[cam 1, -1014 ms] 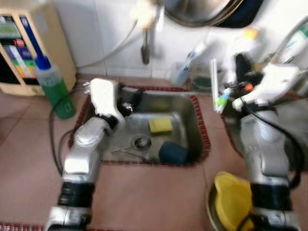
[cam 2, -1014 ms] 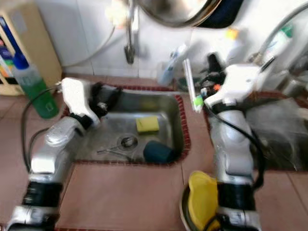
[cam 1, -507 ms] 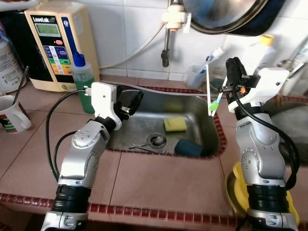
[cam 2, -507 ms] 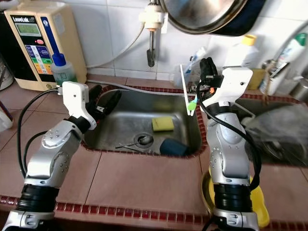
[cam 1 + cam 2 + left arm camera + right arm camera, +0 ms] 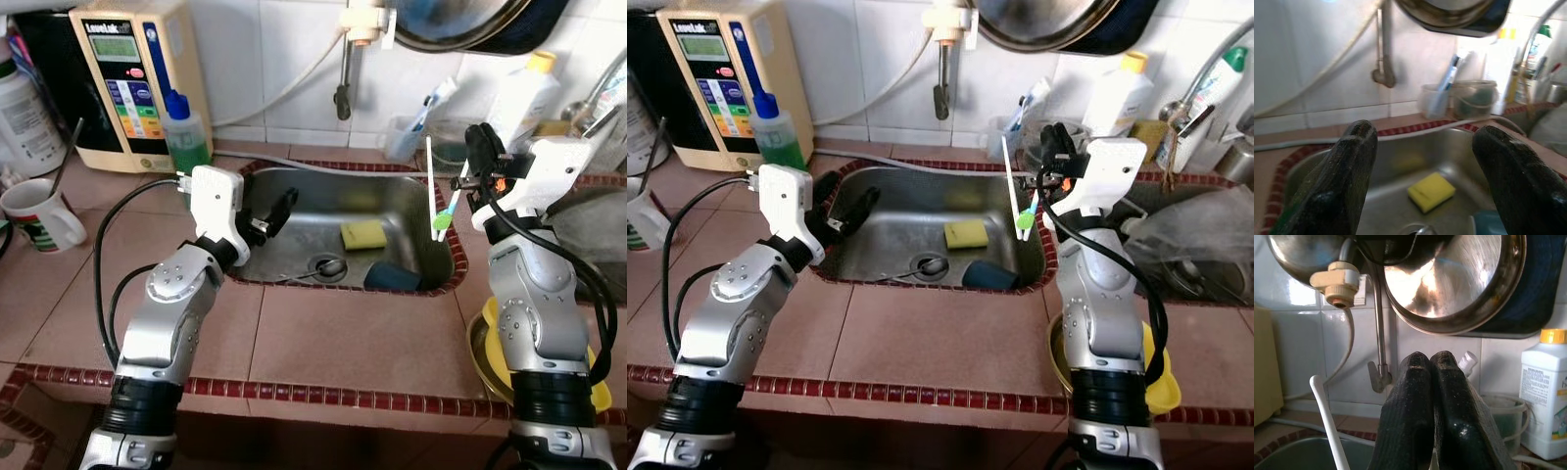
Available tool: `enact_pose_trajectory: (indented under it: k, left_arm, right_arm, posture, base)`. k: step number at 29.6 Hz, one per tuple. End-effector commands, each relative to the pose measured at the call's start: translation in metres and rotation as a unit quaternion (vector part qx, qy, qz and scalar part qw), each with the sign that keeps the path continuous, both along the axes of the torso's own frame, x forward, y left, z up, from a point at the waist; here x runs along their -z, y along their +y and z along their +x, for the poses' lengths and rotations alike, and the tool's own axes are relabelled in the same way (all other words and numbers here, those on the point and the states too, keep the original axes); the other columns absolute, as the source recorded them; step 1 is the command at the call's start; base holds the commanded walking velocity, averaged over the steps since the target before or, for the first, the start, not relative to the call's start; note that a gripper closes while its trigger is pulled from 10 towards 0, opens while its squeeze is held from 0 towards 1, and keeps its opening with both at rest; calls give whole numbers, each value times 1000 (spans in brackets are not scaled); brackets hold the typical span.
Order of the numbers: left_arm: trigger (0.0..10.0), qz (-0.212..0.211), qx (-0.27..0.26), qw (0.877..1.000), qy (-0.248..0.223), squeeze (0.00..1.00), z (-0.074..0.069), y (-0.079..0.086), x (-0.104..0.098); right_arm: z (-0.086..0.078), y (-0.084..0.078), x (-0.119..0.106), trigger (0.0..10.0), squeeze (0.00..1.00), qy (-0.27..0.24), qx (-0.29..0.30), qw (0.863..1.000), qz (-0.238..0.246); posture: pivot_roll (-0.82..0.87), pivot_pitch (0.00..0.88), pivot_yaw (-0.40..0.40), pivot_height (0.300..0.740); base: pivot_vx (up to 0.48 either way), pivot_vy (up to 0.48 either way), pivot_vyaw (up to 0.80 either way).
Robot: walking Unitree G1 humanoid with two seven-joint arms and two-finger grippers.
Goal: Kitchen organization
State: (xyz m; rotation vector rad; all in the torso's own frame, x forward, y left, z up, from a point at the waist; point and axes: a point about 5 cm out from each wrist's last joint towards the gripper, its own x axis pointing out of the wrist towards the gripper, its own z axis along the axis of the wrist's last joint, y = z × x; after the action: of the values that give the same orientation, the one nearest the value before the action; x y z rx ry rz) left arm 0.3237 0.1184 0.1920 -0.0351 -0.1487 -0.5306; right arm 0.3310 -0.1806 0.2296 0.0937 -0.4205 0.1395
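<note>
Right-eye view: joined white chopsticks in right pincer (image 5: pixel 1050 166).

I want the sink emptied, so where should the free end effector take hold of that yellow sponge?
Grip the yellow sponge across its two long side edges, coming straight down from above. It lies flat on the sink floor, and the open left end effector hangs nearby.

Sink (image 5: pixel 392 201) basin lying open from above; yellow sponge (image 5: pixel 363 234), dark blue object (image 5: pixel 393 277) and utensil by drain (image 5: pixel 328 265) occupying floor. Left gripper (image 5: pixel 276 208), fingers spread, hanging over left rim. Right gripper (image 5: pixel 477 157) pinching joined white chopsticks, crowding right rim. Tap (image 5: pixel 342 88) and hanging pan (image 5: pixel 1058 24) blocking approach along back wall. Green bottle (image 5: pixel 185 136), mug (image 5: pixel 37 212), purifier (image 5: pixel 131 83) crowding left counter. Front tiles (image 5: pixel 343 343) staying free.
</note>
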Motion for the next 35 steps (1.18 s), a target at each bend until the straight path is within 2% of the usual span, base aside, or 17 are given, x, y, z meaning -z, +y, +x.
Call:
enact_pose_trajectory:
  k: [1, 10, 14, 19, 24, 35]
  left_arm:
    - [10000, 20, 15, 1000, -5, 0, -3, -3, -1]
    - [10000, 41, 59, 997, -8, 0, -14, -12, 0]
    - [10000, 63, 99, 993, -6, 0, -25, -17, 1]
    - [10000, 79, 122, 989, -4, 0, -34, -17, 2]
    - [10000, 96, 148, 984, 2, 0, -45, -20, 4]
    - [10000, 101, 174, 979, 17, 0, -61, -25, 4]
  right_arm:
    - [3, -4, 1, 10000, 0, 6, 2, 1000, 11]
    - [9, -13, 7, 10000, 0, 23, -4, 1000, 12]
    - [17, -12, 6, 10000, 0, 32, -19, 999, 23]
    - [25, -7, 7, 10000, 0, 45, -38, 998, 32]
    - [38, 2, 6, 10000, 0, 59, -70, 993, 69]
    - [57, 12, 13, 10000, 0, 96, -103, 981, 130]
  posture:
    - [-63, 42, -2, 740]
    - [-59, 51, 8, 740]
    - [-44, 66, 10, 740]
    - [-25, 83, 10, 740]
    - [-7, 105, 13, 740]
    - [32, 158, 29, 740]
  base:
    - [0, 0, 0]
    - [0, 0, 0]
    - [0, 0, 0]
    - [0, 0, 0]
    - [0, 0, 0]
    - [0, 0, 0]
